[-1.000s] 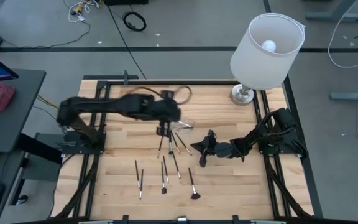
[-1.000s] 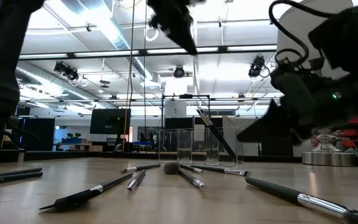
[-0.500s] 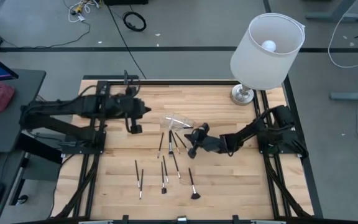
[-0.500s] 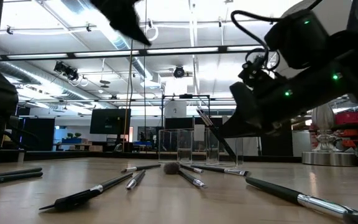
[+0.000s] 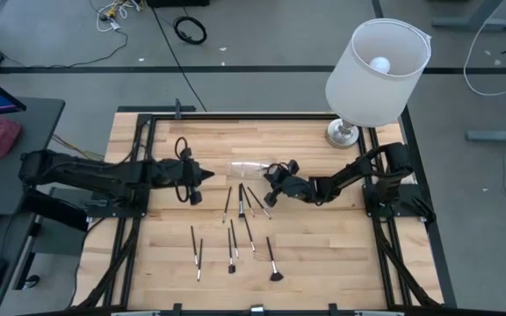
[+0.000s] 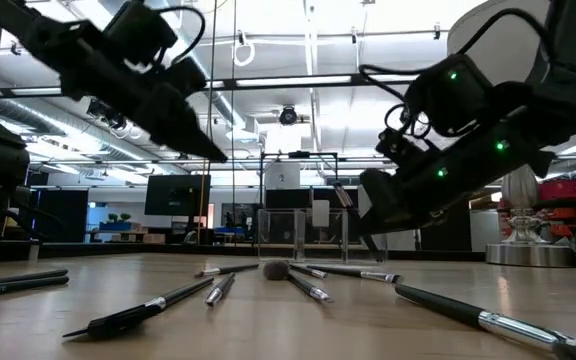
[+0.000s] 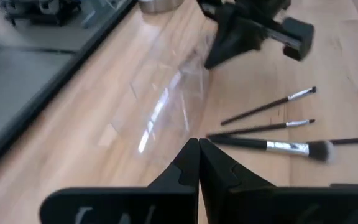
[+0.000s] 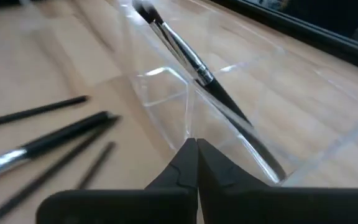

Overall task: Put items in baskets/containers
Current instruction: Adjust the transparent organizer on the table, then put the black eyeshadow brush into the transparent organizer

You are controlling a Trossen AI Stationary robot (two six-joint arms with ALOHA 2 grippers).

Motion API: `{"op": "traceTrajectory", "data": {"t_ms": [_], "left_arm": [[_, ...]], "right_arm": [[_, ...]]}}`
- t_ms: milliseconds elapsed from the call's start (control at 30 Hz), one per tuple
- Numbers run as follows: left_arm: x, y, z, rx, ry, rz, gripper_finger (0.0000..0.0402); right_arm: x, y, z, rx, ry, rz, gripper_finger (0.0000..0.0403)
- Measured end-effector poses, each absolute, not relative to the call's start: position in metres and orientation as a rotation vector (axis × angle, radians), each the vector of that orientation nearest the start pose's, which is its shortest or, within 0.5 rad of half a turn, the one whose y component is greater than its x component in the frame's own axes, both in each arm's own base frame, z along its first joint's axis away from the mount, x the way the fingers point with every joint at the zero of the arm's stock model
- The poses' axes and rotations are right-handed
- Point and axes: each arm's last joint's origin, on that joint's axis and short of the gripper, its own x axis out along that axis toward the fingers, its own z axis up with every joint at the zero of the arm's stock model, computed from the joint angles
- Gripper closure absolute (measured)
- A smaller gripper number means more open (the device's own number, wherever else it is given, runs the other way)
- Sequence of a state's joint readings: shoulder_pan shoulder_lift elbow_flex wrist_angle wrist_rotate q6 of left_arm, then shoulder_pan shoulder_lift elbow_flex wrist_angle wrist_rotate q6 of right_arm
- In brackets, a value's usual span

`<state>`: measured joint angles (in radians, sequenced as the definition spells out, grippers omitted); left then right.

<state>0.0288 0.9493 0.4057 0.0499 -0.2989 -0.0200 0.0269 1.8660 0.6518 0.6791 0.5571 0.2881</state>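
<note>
Now, nearer arm: right end effector, jaws closed, empty, touching clear cup.
Cup axis: upright, long side running toward left end effector, closed.
Brushes: in front of cup.

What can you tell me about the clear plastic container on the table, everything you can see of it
The clear container is a see-through, square-sided plastic box with thin walls, standing upright on the wooden table, near the middle, above the scattered brushes. One dark-handled brush with a silver ferrule shows through its wall and appears to lie inside. The right hand, shut, sits right at one end; whether it touches is unclear. The left hand, shut, points at it from the other side, apart.
</note>
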Motion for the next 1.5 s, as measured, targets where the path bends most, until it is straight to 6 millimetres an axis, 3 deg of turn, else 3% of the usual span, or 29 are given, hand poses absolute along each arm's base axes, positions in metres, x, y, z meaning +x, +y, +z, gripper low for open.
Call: {"op": "traceTrajectory", "data": {"t_ms": [167,333,600,767,900,1033,1367,1500], "left_arm": [[0.184,0.014,0.177,-0.001,0.463,0.340,0.0393],[0.182,0.014,0.173,-0.031,0.431,0.344,0.0391],[0.182,0.011,0.173,-0.100,0.434,0.276,0.0390],[0.182,0.012,0.173,-0.101,0.432,0.289,0.0390],[0.182,0.012,0.173,-0.103,0.432,0.289,0.0390],[0.182,0.012,0.173,-0.104,0.432,0.290,0.0390],[0.182,0.012,0.172,-0.104,0.435,0.290,0.0390],[0.182,0.012,0.172,-0.104,0.436,0.290,0.0390]], "right_arm": [[0.318,-0.015,0.101,0.087,0.446,-0.602,0.0403],[0.322,-0.007,0.106,0.117,0.392,-0.518,0.0402],[0.322,0.044,0.118,0.154,0.345,-0.419,0.0403],[0.324,0.079,0.119,0.149,0.411,-0.437,0.0403],[0.326,0.103,0.127,0.079,0.450,-0.519,0.0403],[0.326,0.118,0.135,0.167,0.424,-0.602,0.0403],[0.328,0.129,0.097,0.144,0.432,-0.638,0.0402],[0.331,0.128,0.094,0.107,0.430,-0.628,0.0385]]}}
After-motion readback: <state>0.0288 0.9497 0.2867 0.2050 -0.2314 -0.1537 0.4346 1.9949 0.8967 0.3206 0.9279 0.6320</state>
